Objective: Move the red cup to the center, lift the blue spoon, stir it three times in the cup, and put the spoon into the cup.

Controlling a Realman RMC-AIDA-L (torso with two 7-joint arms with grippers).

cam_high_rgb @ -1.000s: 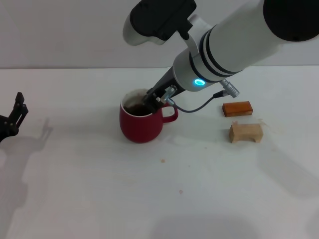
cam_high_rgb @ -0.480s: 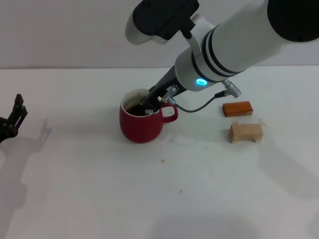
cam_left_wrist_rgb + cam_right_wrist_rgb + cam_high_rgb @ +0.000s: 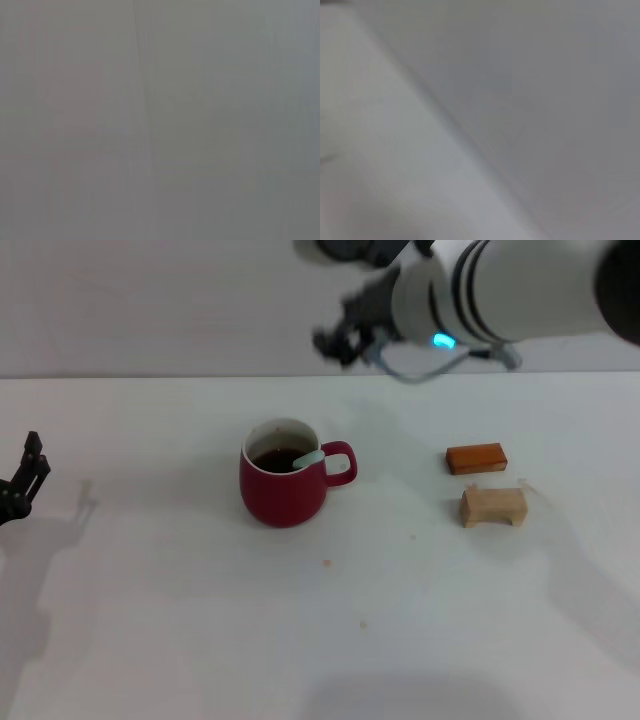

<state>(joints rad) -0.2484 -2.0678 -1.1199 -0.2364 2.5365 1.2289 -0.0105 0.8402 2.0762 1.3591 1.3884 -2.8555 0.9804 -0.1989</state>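
Note:
The red cup (image 3: 285, 485) stands upright near the middle of the white table, its handle toward the right. The blue spoon (image 3: 309, 457) rests inside it, its pale handle leaning on the rim beside the cup's handle. My right gripper (image 3: 340, 340) is raised high above and behind the cup, blurred, with nothing visibly in it. My left gripper (image 3: 22, 485) sits low at the far left edge of the table. Both wrist views show only blank grey surface.
An orange-brown block (image 3: 476, 457) and a pale wooden block (image 3: 492, 506) lie to the right of the cup. The table (image 3: 200, 620) is bare white in front.
My right gripper has let go of the spoon and lifted up and back out of the cup. The spoon now stays leaning in the cup. The left arm has barely moved.

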